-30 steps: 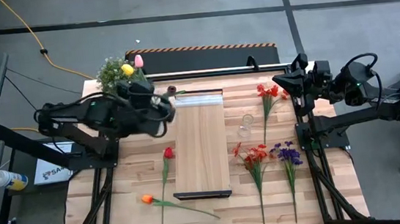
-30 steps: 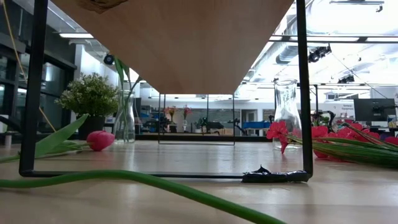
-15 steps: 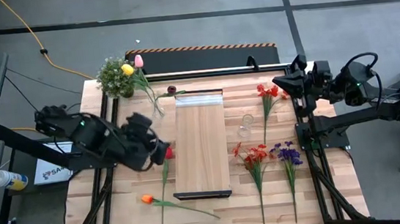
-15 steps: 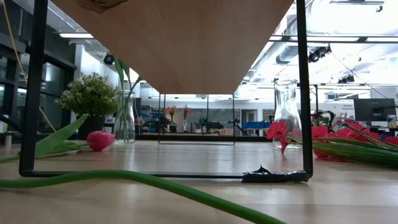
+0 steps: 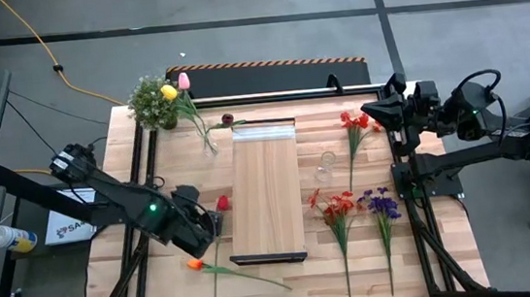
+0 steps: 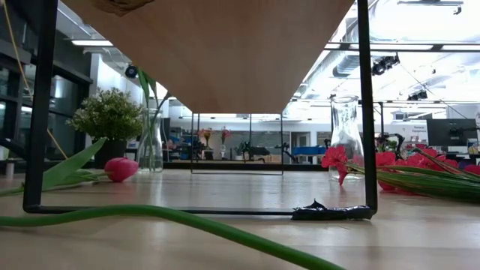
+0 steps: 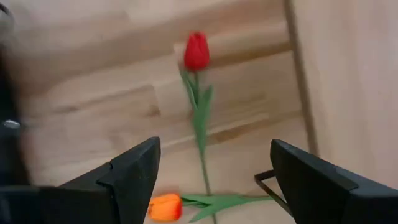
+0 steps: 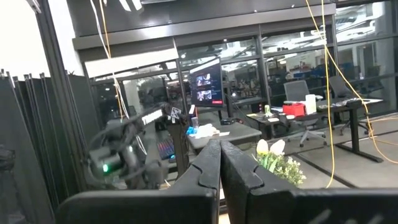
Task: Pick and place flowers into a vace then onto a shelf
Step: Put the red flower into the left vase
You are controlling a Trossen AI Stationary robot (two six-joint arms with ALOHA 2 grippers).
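My left gripper [image 5: 201,236] hangs open over the red tulip [image 5: 222,203] left of the shelf [image 5: 267,189]. In its wrist view the fingers [image 7: 134,177] stand wide on either side of the tulip's green stem [image 7: 200,127] without touching it. The orange tulip [image 5: 195,264] [image 7: 165,207] lies flat nearer the table's near edge. A glass vase [image 5: 209,144] [image 6: 150,141] holds the yellow [image 5: 169,92] and pink [image 5: 183,80] tulips. A maroon tulip [image 5: 226,120] also stands in it. My right gripper [image 5: 371,111] [image 8: 219,168] waits shut at the far right corner.
A second, empty glass vase [image 5: 325,165] [image 6: 346,139] stands right of the shelf. Red sprays [image 5: 334,205], red flowers [image 5: 353,120] and a purple cluster [image 5: 380,202] lie on the right half. A bushy potted plant [image 5: 150,101] sits at the far left corner.
My left arm has swung from the vase at the far side toward the table's near edge and now hovers over the red tulip's stem. No flower has moved.
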